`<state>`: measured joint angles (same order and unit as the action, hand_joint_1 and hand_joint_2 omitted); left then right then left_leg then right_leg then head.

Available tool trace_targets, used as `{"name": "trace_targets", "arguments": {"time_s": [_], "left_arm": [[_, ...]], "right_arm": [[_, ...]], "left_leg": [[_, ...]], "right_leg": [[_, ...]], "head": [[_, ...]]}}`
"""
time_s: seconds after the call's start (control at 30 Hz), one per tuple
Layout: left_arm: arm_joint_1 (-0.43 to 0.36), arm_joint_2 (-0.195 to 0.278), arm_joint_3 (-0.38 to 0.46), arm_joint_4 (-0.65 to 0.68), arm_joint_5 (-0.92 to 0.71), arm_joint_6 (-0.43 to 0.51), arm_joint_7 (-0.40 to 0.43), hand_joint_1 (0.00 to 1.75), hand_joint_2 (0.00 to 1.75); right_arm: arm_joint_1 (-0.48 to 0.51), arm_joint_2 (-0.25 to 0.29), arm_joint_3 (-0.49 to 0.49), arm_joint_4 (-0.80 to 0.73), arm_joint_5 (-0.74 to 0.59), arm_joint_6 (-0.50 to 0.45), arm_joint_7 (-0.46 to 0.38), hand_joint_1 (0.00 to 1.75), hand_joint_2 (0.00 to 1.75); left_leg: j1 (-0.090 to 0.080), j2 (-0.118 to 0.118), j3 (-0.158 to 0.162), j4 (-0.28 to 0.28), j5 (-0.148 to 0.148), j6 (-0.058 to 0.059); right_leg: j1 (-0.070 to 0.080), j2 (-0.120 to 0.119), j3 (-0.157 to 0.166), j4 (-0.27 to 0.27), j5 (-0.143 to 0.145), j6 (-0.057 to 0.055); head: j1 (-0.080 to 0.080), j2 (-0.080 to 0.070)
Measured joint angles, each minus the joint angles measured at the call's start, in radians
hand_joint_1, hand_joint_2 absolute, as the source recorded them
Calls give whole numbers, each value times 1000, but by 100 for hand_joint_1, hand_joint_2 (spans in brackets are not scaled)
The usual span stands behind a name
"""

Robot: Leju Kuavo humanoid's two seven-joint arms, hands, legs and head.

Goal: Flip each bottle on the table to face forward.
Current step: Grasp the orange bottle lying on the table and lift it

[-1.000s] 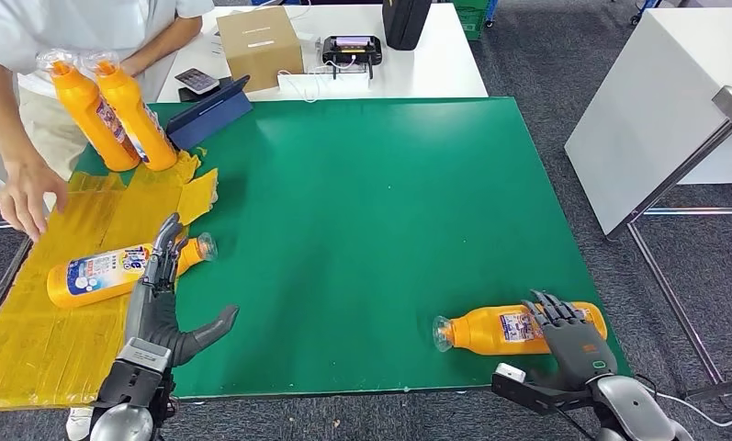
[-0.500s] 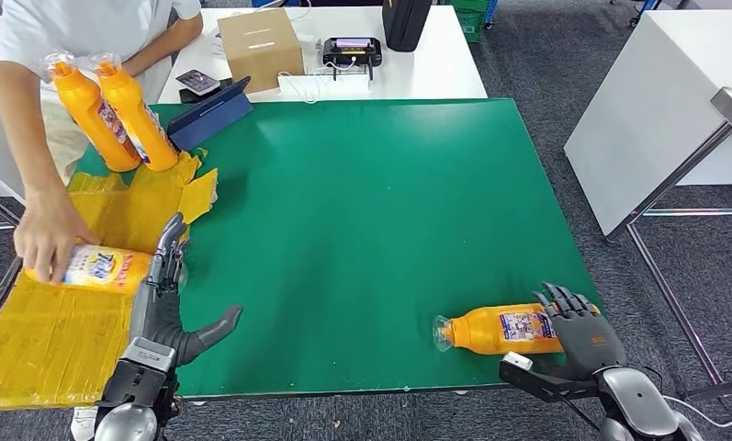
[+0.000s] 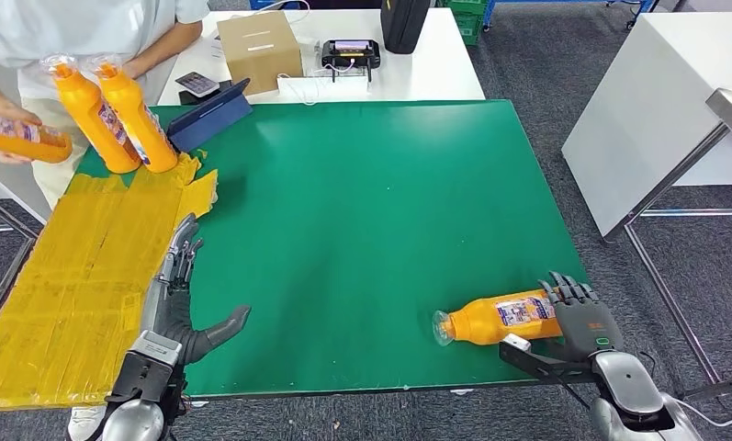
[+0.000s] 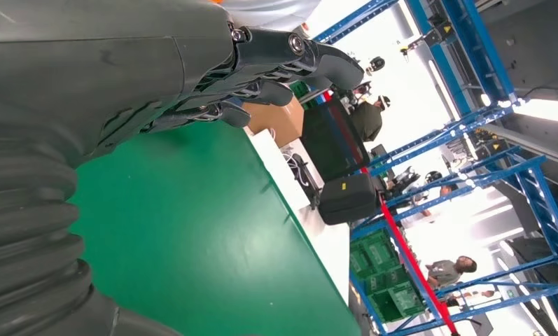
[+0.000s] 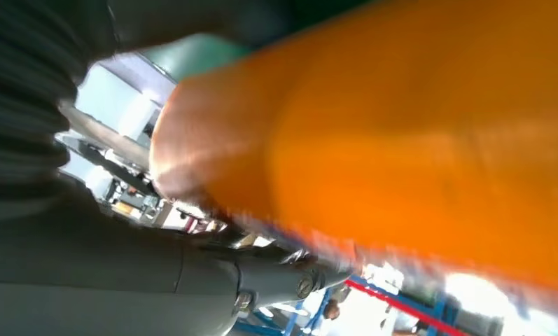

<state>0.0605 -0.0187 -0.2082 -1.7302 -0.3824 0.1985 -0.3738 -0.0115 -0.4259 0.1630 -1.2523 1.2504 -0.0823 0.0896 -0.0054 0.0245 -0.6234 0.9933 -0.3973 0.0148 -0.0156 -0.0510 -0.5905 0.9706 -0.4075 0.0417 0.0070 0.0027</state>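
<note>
1. Green table (image 3: 362, 202), yellow mat along its left side; orange bottle (image 3: 504, 317) lies on its side near the front right edge, cap pointing left.
2. Right hand (image 3: 582, 322) fingers wrapped over the bottle's base end, gripping it.
3. Left hand (image 3: 174, 294) raised above the table, fingers apart, holding nothing.
4. Bottle looks like rigid, smooth plastic, probably slippery; mid-body grip seems safer.

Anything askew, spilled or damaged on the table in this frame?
No spill shows. The yellow sheet covering the table's left side is torn and ragged at its far corner. One orange bottle lies on its side near the front edge with the right robot hand on its base; two bottles stand leaning together.
</note>
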Motion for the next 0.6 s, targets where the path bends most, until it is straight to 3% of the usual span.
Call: {"name": "trace_targets", "arguments": {"time_s": [0.43, 0.6], "left_arm": [[-14, 0, -15, 22, 26, 1, -9, 0, 175], [-12, 0, -23, 25, 23, -17, 4, 0, 175]], "right_arm": [[-67, 15, 3, 115, -20, -1, -48, 175, 175], [-66, 52, 0, 99, -83, -88, -87, 175, 175]], "left_leg": [[0, 0, 7, 0, -3, 3], [0, 0, 7, 0, -2, 3]], "right_leg": [[0, 0, 5, -1, -2, 2], [0, 0, 12, -1, -1, 2]], "head": [[0, 0], [0, 0]]}}
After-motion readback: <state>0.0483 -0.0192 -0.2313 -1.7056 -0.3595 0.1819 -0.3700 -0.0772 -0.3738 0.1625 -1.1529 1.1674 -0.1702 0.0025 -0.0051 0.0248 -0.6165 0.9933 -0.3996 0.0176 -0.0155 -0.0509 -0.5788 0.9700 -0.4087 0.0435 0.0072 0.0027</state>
